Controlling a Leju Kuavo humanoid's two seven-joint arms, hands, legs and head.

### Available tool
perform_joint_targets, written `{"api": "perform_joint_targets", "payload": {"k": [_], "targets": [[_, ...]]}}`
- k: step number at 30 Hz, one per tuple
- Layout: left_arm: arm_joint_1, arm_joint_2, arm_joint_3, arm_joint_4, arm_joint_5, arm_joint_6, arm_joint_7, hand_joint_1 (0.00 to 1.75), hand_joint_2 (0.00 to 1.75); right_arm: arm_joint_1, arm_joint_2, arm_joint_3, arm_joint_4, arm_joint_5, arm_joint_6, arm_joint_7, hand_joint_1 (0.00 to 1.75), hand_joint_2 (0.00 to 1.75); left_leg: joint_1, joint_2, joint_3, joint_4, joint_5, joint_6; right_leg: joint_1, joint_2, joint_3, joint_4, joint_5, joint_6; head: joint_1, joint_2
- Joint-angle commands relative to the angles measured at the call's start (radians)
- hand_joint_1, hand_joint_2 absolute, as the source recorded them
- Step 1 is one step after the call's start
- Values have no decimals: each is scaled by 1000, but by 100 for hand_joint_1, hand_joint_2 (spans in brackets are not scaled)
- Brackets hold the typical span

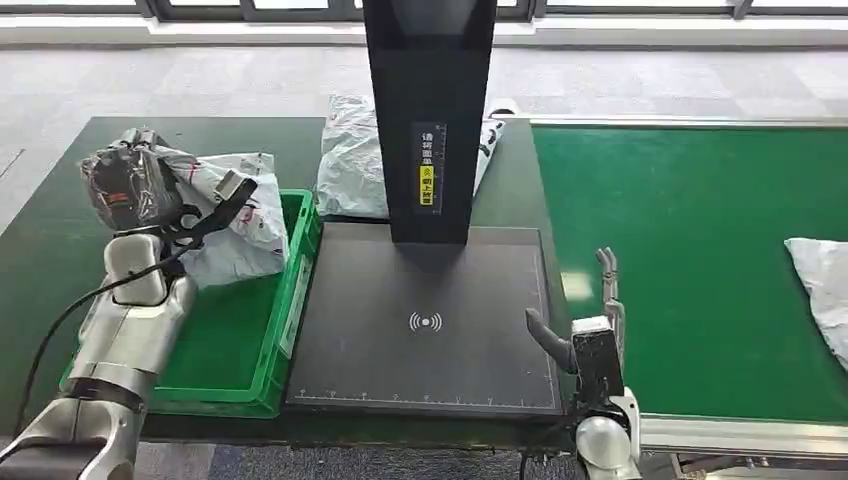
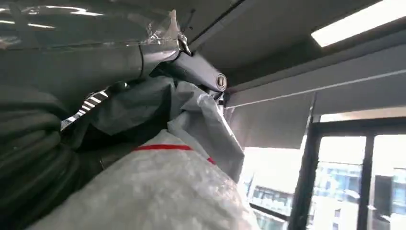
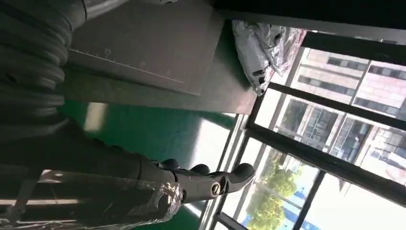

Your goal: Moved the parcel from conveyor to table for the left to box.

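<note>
The landmark here is the dark scanner plate [image 1: 425,320] with the black column [image 1: 430,110] standing at its far edge. To the left of the plate, touching its side, stands the green box [image 1: 290,300]. The left hand [image 1: 205,215] is raised above this box and it holds a white parcel [image 1: 235,225], a soft plastic bag with red and black print; the dark fingers are closed around the bag, and the bag hangs partly over the far part of the box. In the left wrist view the same parcel [image 2: 163,191] lies close against the hand, with a red line across the white plastic. To the right of the plate, at its near corner, the right hand [image 1: 585,330] stands with the fingers pointing up and spread apart, and nothing is in it; in the right wrist view the fingers [image 3: 225,179] are stretched out, also free. Further right of the plate lies the green conveyor [image 1: 690,260], and one more white bag [image 1: 822,285] rests on it near the picture edge. Behind the plate, partly hidden by the column, another white bag [image 1: 350,160] lies on the table [image 1: 40,260].
</note>
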Motion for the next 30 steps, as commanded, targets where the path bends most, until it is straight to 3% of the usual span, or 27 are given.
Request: {"api": "perform_joint_targets", "payload": {"k": [1,3,4,5,9,11,12,13,14,15,16,20,22,26,30], "targets": [[-83,25,201,357,-21,3,-41,175,175,-11,-61,69,22,-19,-5,-16,0,175,0,1,3,-3,1,1,1,-1,3,-2,1,-1,0,0],[-109,29,207,436,-54,3,2,175,175,-12,-68,74,19,-27,2,-19,0,175,0,0,1,-1,1,1,1,-1,1,-1,1,-1,0,0],[-116,28,219,455,-38,3,-1,9,175,-13,-68,75,20,-28,3,-17,0,175,0,0,2,-2,1,1,1,-2,2,-2,1,-1,0,0],[-141,37,238,531,1,-21,-46,0,175,-15,-71,77,17,-28,7,-11,0,175,1,0,1,-1,1,1,1,-1,1,-1,1,-1,0,0],[-168,19,276,565,74,-89,-139,0,175,-5,-76,76,0,-24,9,-1,0,175,0,-1,1,-1,1,1,1,-2,1,-1,1,-1,0,0],[-197,-7,316,581,189,-352,-352,0,175,17,-87,69,-27,-19,11,4,0,175,1,-4,-1,0,1,1,1,-5,0,-1,1,-1,0,0],[-198,-9,314,573,190,-365,-355,0,175,21,-89,67,-30,-20,11,4,0,175,0,-4,-1,1,1,1,1,-5,0,0,0,-1,0,0],[-202,-1,318,544,269,-543,-492,0,175,34,-97,58,-37,-14,23,7,0,175,1,-5,-1,0,1,1,1,-6,1,-1,0,-1,0,0],[-201,4,312,532,277,-556,-492,0,175,36,-97,54,-36,-13,25,7,0,175,0,-4,-1,1,1,1,1,-4,0,0,0,-1,0,0],[-207,24,283,530,307,-684,-644,0,175,38,-107,58,-35,-9,32,7,0,175,0,-5,-1,0,1,1,1,-6,1,-1,1,-1,0,0],[-189,47,251,484,326,-726,-690,0,175,39,-109,52,-33,-7,40,7,0,175,1,-3,-1,1,1,1,2,-4,0,-1,1,-1,0,0],[-168,68,194,442,379,-756,-705,0,175,39,-106,40,-32,-3,51,3,0,175,0,-1,-1,0,0,0,1,-2,0,0,1,-2,0,0],[-158,125,158,404,474,-891,-831,0,175,34,-119,46,-22,-2,62,1,0,175,1,0,-1,1,0,0,2,-1,-1,0,1,-2,0,0],[-89,210,119,222,735,-1037,-864,0,175,23,-120,42,-16,-7,85,-1,0,175,2,3,0,-1,0,0,3,2,-1,-1,2,-3,0,0],[-69,212,144,189,894,-1092,-894,0,175,23,-105,43,-26,11,102,7,0,175,2,5,2,-2,1,0,3,4,-1,-2,2,-3,0,0]]}}
